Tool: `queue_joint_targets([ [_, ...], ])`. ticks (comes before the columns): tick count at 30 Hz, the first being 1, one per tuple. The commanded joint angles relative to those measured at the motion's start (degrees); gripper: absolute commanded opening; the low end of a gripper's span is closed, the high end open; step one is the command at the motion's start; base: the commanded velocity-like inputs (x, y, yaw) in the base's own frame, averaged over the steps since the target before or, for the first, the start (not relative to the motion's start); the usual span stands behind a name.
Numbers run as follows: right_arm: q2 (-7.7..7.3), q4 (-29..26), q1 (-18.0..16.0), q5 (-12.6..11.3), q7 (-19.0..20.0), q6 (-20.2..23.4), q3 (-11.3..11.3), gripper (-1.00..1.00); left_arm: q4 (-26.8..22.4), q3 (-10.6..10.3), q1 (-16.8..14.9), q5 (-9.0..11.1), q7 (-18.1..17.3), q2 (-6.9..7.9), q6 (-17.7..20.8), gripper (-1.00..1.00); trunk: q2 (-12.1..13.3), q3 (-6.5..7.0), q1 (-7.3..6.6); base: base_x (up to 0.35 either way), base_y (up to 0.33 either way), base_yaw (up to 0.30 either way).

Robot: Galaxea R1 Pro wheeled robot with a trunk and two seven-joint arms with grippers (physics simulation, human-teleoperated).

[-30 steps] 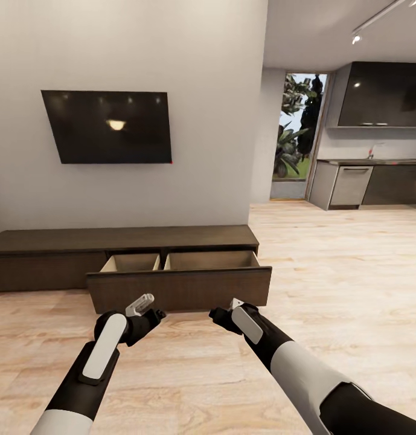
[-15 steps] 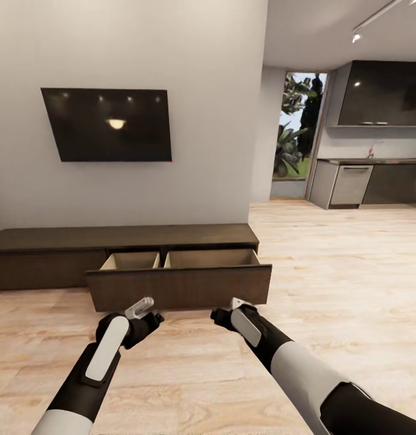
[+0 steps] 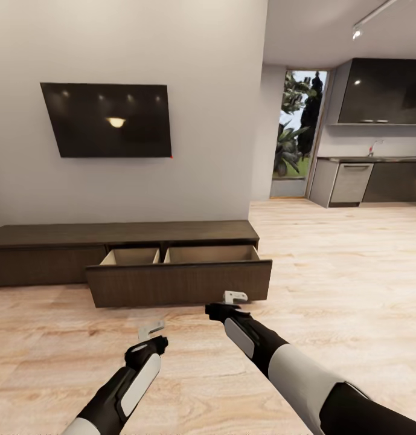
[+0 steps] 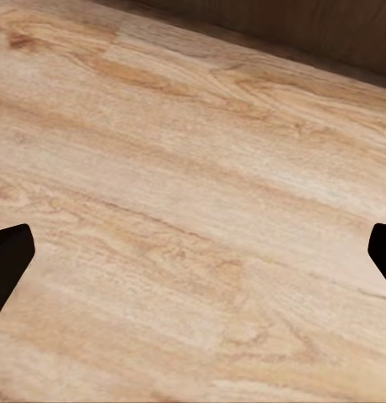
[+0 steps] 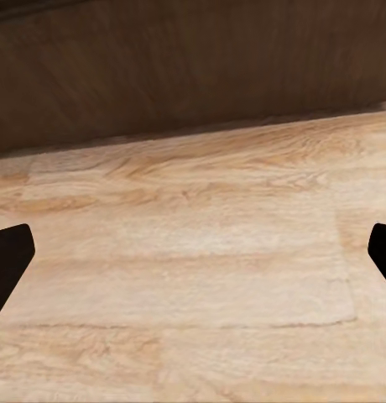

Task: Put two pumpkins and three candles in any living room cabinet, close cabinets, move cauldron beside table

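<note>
The long, dark brown cabinet (image 3: 117, 232) runs along the wall under the TV. Its wide drawer (image 3: 177, 284) is pulled out, and two pale wood compartments (image 3: 211, 255) inside look empty. My right gripper (image 3: 235, 296) hovers open just in front of the drawer front (image 5: 193, 75), low over the floor. My left gripper (image 3: 151, 330) is open too, farther back from the drawer and over bare floorboards (image 4: 193, 210). Nothing sits between either pair of fingers. The pumpkins, candles, cauldron and table are out of view.
A black TV (image 3: 108, 119) hangs on the grey wall above the cabinet. Light wood floor (image 3: 352, 290) stretches to the right towards a grey kitchen (image 3: 364, 181) and a glass door (image 3: 298, 127).
My left arm has drawn back from the drawer and dropped lower. My right gripper has edged slightly forward towards the drawer front. The view has tilted a little.
</note>
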Motion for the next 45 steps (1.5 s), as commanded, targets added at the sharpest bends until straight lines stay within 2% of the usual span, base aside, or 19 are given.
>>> queue_joint_targets([
  [1,-0.05,-0.11,-0.06,-0.34,-0.42,-0.3,0.45,1.0,0.68,-0.52,-0.05,0.0,0.03,0.18,-0.9,1.0,-0.45,-0.24,0.21,0.0,0.0,0.0],
  [5,-0.05,-0.09,-0.07,-0.29,-0.46,-1.91,0.5,1.0,1.33,-0.72,-0.06,-0.34,-1.94,0.54,-2.15,1.0,-2.05,-0.96,1.09,0.0,0.0,0.0],
  [8,-0.05,-0.06,-0.07,-0.21,-0.56,-2.59,0.57,1.0,1.49,-0.56,-0.11,-0.42,-2.8,1.38,-2.49,1.0,-3.26,-1.5,1.75,0.0,0.0,0.0],
  [15,-0.07,0.37,-0.07,3.07,-0.44,-2.73,1.17,1.0,1.5,-0.62,-0.14,-0.55,-3.2,2.32,-2.83,1.0,-6.06,-2.75,3.29,0.0,0.0,0.0],
  [20,-0.1,0.58,-0.01,3.64,-0.51,-2.96,1.28,1.0,1.76,-0.91,-0.13,-0.54,-3.27,3.85,-3.66,1.0,-8.07,-3.65,4.38,0.0,0.0,0.0],
  [24,-0.13,0.79,0.05,3.76,-0.48,-4.0,1.3,1.0,1.84,-0.99,-0.14,-0.79,-3.32,4.37,-5.66,1.0,-8.96,-4.45,4.91,0.0,0.0,0.0],
  [26,-0.13,0.83,0.14,3.78,-0.47,-4.81,1.32,1.0,1.89,-1.0,-0.14,-1.85,-3.44,4.38,-5.99,1.0,-8.99,-4.89,4.96,0.0,0.0,0.0],
  [29,-0.13,0.94,0.24,4.04,-0.53,-7.12,1.37,1.0,1.93,-1.04,-0.19,-6.59,-5.12,3.93,-6.27,1.0,-9.03,-5.55,5.03,0.0,0.0,0.0],
  [30,-0.13,0.96,0.25,4.32,-0.55,-7.59,1.38,1.0,1.93,-1.02,-0.18,-7.41,-5.6,3.88,-6.31,1.0,-9.04,-5.77,5.06,0.0,0.0,0.0],
  [31,-0.13,1.0,0.26,5.34,-0.63,-8.71,1.43,1.0,1.93,-0.93,-0.18,-8.75,-6.69,3.82,-6.35,1.0,-9.05,-6.0,5.09,0.0,0.0,0.0],
  [33,-0.13,1.03,0.3,8.99,-0.87,-12.1,1.51,1.0,1.94,-0.6,-0.16,-10.37,-8.9,3.83,-6.4,1.0,-9.08,-6.44,5.14,0.0,0.0,0.0],
  [34,-0.13,1.05,0.32,10.06,-0.93,-13.12,1.52,1.0,1.94,-0.53,-0.15,-10.62,-9.33,3.9,-6.41,1.0,-9.09,-6.66,5.16,0.0,0.0,0.0],
  [36,-0.08,1.07,0.68,14.03,-1.07,-16.89,1.6,1.0,1.94,-0.3,-0.15,-11.08,-10.52,4.14,-6.46,1.0,-9.12,-7.1,5.21,0.0,0.0,0.0],
  [38,-0.06,1.06,0.9,16.16,-1.12,-18.58,1.61,1.0,1.94,-0.22,-0.14,-11.32,-10.95,4.24,-6.49,1.0,-9.15,-7.55,5.27,0.0,0.0,0.0],
  [40,-0.05,1.04,1.04,17.63,-1.15,-19.58,1.61,1.0,1.94,-0.25,-0.14,-11.53,-11.21,4.26,-6.51,1.0,-9.17,-7.99,5.32,0.0,0.0,0.0],
  [45,-0.05,1.01,1.12,18.67,-1.44,-19.95,1.64,1.0,2.52,-0.47,-0.14,-11.88,-11.37,4.28,-6.56,1.0,-9.24,-9.1,5.45,0.0,0.0,0.0],
])
